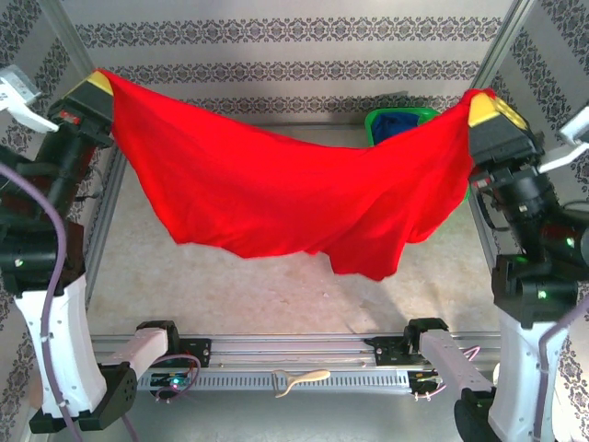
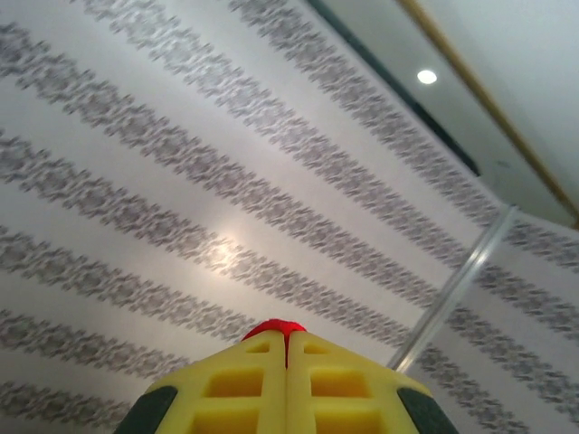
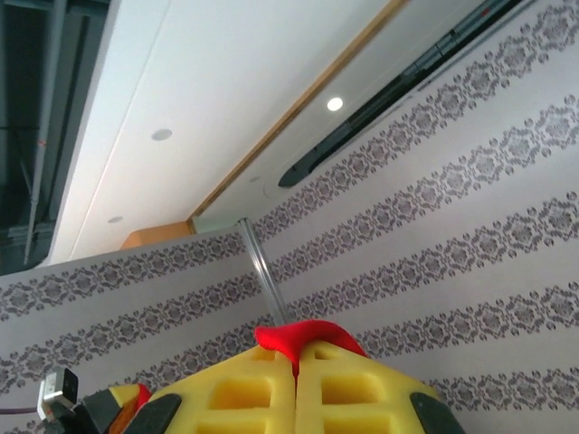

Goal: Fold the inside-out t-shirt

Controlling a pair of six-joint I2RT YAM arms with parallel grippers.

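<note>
Top external: red t-shirt (image 1: 276, 193) hangs in the air, stretched between both grippers, sagging in the middle. Left gripper (image 1: 97, 85) is at 10 o'clock in the frame, raised high, yellow fingers clamped on one end of the cloth. Right gripper (image 1: 486, 109) is at 2 o'clock, also raised, clamped on the other end. Lower edge of the shirt droops toward centre, lowest point at about 5 o'clock from the shirt's middle; can't tell if it touches the tabletop (image 1: 230, 295). Green bin (image 1: 382, 120) sits at 1 o'clock behind the shirt, blue garment (image 1: 403, 125) inside, partly hidden by red cloth. Cream-coloured tool (image 1: 299, 379) lies on the rail at 6 o'clock.

Left wrist: camera looks up at the patterned wall and ceiling. Left gripper (image 2: 287, 336) is at 6 o'clock, yellow fingers (image 2: 235, 384) pressed together with no gap, a small bump of red t-shirt (image 2: 274, 326) pinched at the tips. A metal frame post (image 2: 452, 289) runs at 4 o'clock.

Right wrist: also tilted up at the wall and ceiling. Right gripper (image 3: 297, 354) is at 6 o'clock, fingers (image 3: 244, 393) closed tight, a fold of red t-shirt (image 3: 303, 333) sticking out from between the tips. A frame post (image 3: 262, 267) rises just above it toward 12 o'clock.
</note>
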